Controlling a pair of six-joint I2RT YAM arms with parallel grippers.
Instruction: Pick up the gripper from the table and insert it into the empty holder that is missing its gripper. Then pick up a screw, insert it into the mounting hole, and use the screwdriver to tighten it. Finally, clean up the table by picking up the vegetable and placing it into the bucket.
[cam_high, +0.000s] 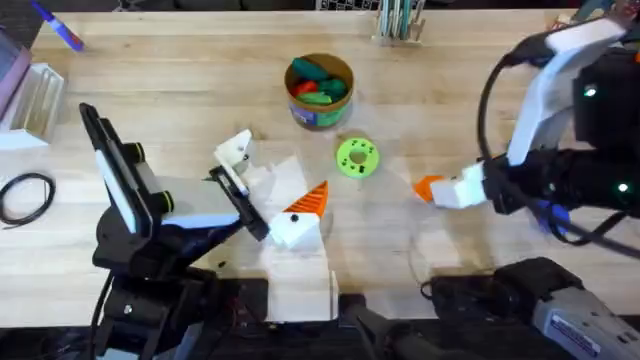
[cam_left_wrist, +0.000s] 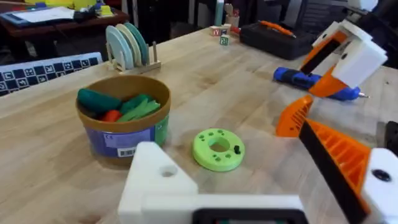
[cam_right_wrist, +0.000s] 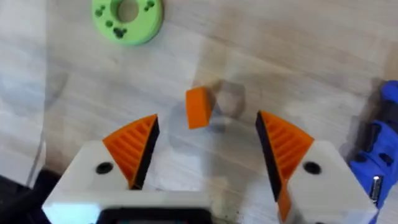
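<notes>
1. While the right gripper (cam_right_wrist: 208, 134) hangs low over the pale wood-grain table (cam_high: 150, 90), its two white blocks stand wide apart, each faced with an orange ribbed wedge, and nothing is held between them.
2. On the table between those pads, touching neither, sits a small smooth orange plastic wedge.
3. Spread open too, the left gripper (cam_high: 275, 172) grips nothing. One finger carries an orange ribbed wedge backed with black; the other is the holder (cam_left_wrist: 146, 186), a bare white plastic block with a dark round hole.
4. A bright green round disc (cam_left_wrist: 217, 149) with a centre opening and small holes lies flat on the wood, just beside the bucket (cam_left_wrist: 124, 118).
5. That bucket is a short tan cup, holding glossy green pieces and a red one.
6. Lying past the disc is the screwdriver (cam_left_wrist: 311, 79), blue and pen-shaped with a thin metal tip. From overhead the right arm hides most of it, and the right wrist view cuts it off at the edge.
7. From overhead, the loose wedge cannot be told from the right gripper's own orange pads.
8. The bucket's band shows a barcode on white; its other print is too small to read.
</notes>
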